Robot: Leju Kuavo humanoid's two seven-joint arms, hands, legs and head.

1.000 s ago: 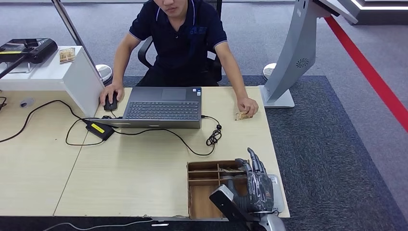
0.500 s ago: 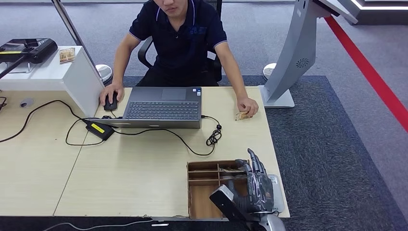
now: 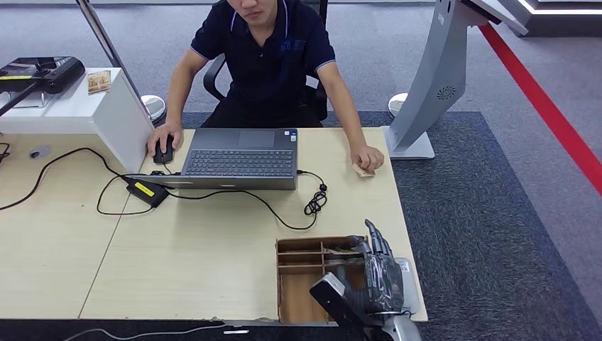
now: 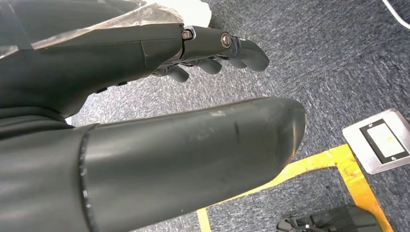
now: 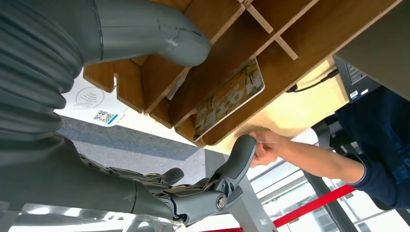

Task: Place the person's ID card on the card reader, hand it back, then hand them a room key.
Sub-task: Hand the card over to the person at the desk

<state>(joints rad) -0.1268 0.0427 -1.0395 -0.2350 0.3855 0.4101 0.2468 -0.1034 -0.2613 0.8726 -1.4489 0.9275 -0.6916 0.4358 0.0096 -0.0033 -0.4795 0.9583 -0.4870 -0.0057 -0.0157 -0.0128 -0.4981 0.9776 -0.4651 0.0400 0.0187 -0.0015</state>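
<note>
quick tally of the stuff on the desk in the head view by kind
laptop: 1
mouse: 1
power brick: 1
wooden organizer: 1
card in the person's hand: 1
white stand: 1
total: 6

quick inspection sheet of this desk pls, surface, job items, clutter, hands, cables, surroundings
surface: light wood desk, bare in the middle
job's things: card held in a person's hand; wooden divider tray with a printed card in one slot; white pad by the tray
clutter: laptop, mouse
hands: right hand over the tray, holding nothing; left hand above carpet, holding nothing
cables: black lead, power brick
surroundings: grey carpet, red stripe, kiosk stand
</note>
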